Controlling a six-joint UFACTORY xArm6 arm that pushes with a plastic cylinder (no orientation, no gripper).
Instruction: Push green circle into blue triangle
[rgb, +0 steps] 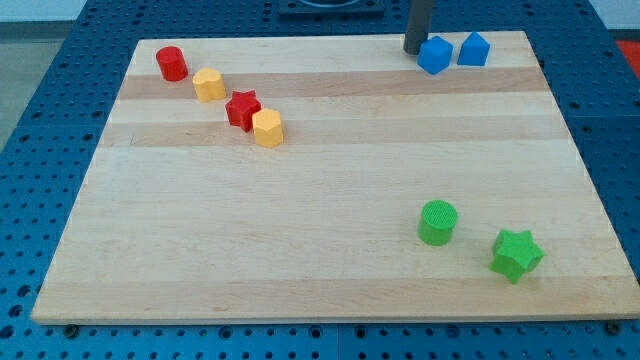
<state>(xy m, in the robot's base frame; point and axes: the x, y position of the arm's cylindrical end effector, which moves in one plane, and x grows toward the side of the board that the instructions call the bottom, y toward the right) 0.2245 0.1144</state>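
**Rod tip at the far edge of the surface, green circle near the front**

A pale wooden surface (320, 200) fills most of the view, resting on a blue perforated base (40, 150). Nearest the view's bottom, toward the right, lies a green star block (517, 254). Just to its left and slightly farther back stands the green circle (438, 222), a short upright cylinder (the two green pieces are near each other but apart).

The middle of the surface carries nothing else until a diagonal row of four blocks in the upper left. Going from nearer to farther: a yellow hexagon block (268, 128), touching or almost touching a red star block (242, 109) just above and left of it, then a yellow block (209, 85) of rounded, unclear shape, and farthest back a red cylinder (172, 64).

At the view's top right sit two blue blocks side by side, just apart. The left one (435, 54) looks like a cube turned on a corner; the right one (473, 49) has a peaked top and seems to be the blue triangle, though its shape is hard to confirm.

My tip (413, 50) rests at the far edge, just beside the left blue block on its left, well apart from the green circle. The arm has no fingers, only the dark rod, so nothing is gripped
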